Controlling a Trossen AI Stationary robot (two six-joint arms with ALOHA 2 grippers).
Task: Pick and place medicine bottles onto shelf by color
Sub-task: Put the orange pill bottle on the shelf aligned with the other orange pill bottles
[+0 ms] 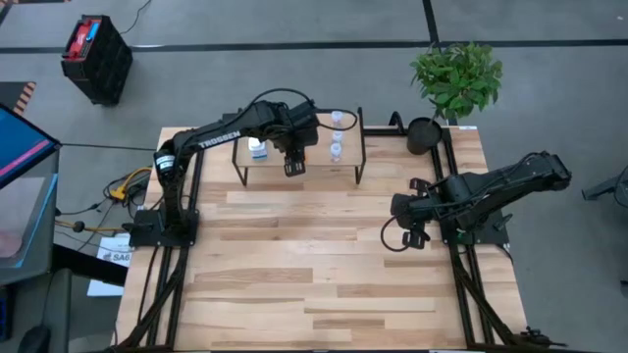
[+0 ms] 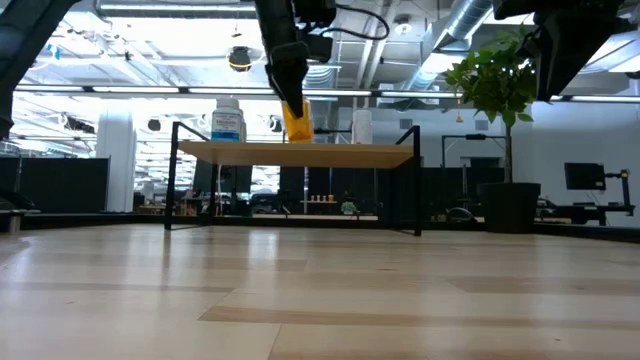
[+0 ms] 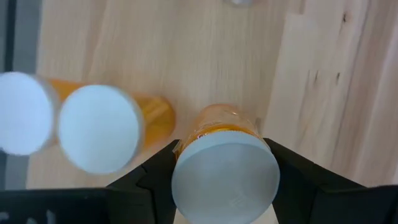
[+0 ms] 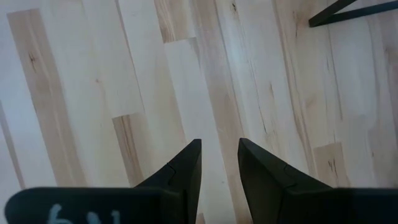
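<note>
The left gripper (image 1: 294, 165) hung over the low rectangular shelf with a light wood top and thin black metal legs (image 1: 345, 169), in the upper middle of the high view, its jaws closed on a small orange cylindrical bottle with a white cap (image 3: 225, 163). In the low view that orange bottle (image 2: 298, 122) sat at the centre of the shelf top (image 2: 380, 153), its base at or just above the wood; contact could not be told. The left wrist view showed two more orange white-capped bottles (image 3: 99, 127) standing close together on the shelf, just beside the held one. A white bottle with a blue label (image 2: 228, 121) stood toward the left end of the shelf in the low view, and small clear bluish bottles (image 1: 337, 150) stood toward its right part in the high view. The right gripper (image 4: 219, 163) waited over the bare pale wood-plank tabletop (image 1: 294, 284) at the right of the high view, jaws slightly apart and holding nothing.
</note>
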